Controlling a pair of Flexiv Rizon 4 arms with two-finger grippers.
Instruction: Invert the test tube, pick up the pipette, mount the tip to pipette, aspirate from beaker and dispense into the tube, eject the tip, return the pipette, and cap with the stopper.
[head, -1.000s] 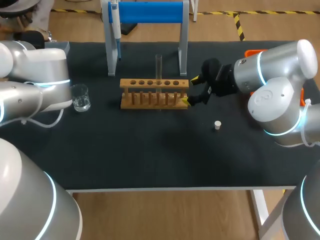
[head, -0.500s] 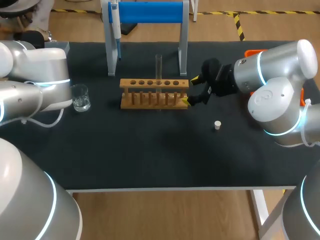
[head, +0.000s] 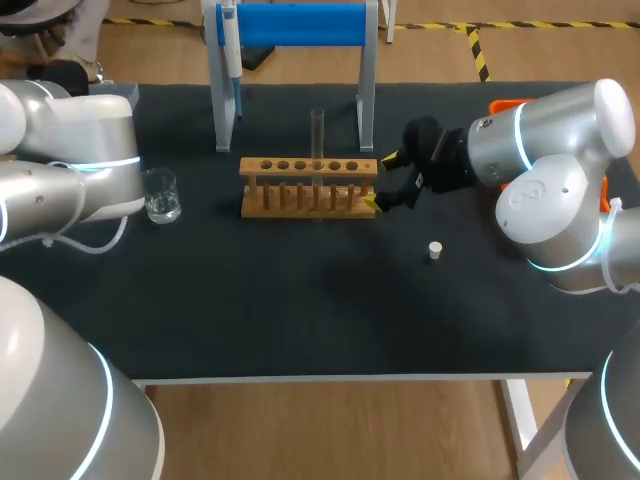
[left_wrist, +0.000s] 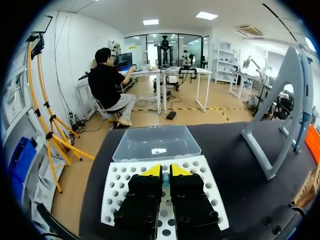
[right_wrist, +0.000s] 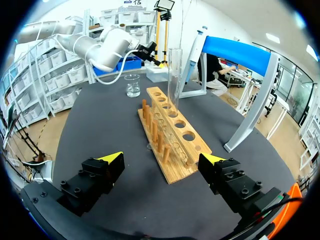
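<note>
The right arm comes in from the right, and its gripper (head: 381, 181) sits at the right end of the light wooden test tube rack (head: 309, 186), which stands in the middle of the black table (head: 300, 300). In the right wrist view its two yellow-tipped fingers are spread wide with the near end of the rack between them. Table shows between the rack and one finger, but the other finger is so close to the rack's corner that contact cannot be judged. It grips nothing.

A clear glass test tube (head: 318, 133) stands upright in one of the rack's middle holes. Behind the rack is a grey stand with a blue crossbar (head: 300, 24), and the blue and white pipette (head: 230, 48) hangs at its left end. A small clear glass beaker (head: 160, 195) sits well to the left of the rack, near the left arm. The small white stopper (head: 435, 250) lies alone on the table, in front of the right gripper and apart from it.

The left gripper (left_wrist: 165, 171) hangs over a white perforated tip tray (left_wrist: 118, 186) with a clear plastic lid (left_wrist: 155, 142) lying open ahead of it. Its fingers are drawn together with only a thin slit between them.
</note>
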